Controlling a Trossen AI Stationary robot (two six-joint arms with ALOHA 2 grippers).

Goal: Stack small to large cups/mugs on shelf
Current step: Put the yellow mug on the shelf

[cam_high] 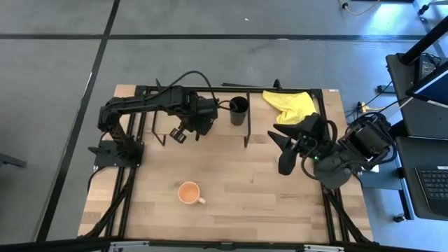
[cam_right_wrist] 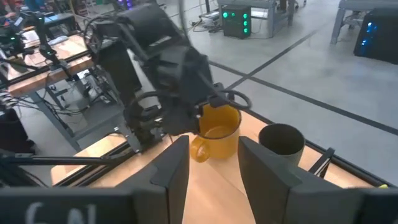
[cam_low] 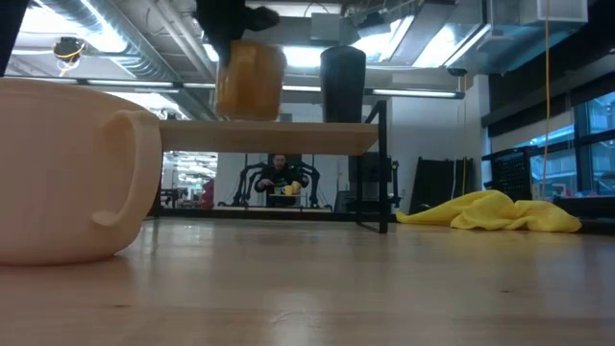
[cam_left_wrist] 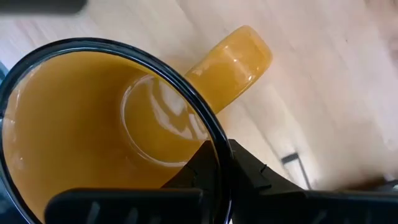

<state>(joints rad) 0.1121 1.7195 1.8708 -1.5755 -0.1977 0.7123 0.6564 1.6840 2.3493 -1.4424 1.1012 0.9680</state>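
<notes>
My left gripper (cam_high: pixel 198 116) reaches over the shelf (cam_low: pixel 288 136) and is shut on the amber-yellow mug (cam_low: pixel 250 79), which it hides in the high view. The mug stands upright with its base level with the wooden board; whether it rests there I cannot tell. The small black cup (cam_high: pixel 239 109) stands on its base on the board, just right of the mug (cam_right_wrist: pixel 219 130). The peach-orange mug (cam_high: pixel 189 192) stands upright on the table near its front edge, handle to the right. My right gripper (cam_high: pixel 281 151) is open, right of the shelf, touching nothing. My left gripper (cam_left_wrist: pixel 214 186) holds the amber mug by its rim (cam_left_wrist: pixel 205 118), next to the handle (cam_left_wrist: pixel 233 65). One finger is inside the mug and one outside. The fingers come from above, pointing down. The mug is upright below them, mouth up.
A crumpled yellow cloth (cam_high: pixel 290 105) lies at the table's far right, beside the shelf's right legs (cam_high: pixel 246 136). The table's middle, between the shelf and the peach mug, is bare wood. In the low view a person sits in the room beyond the table.
</notes>
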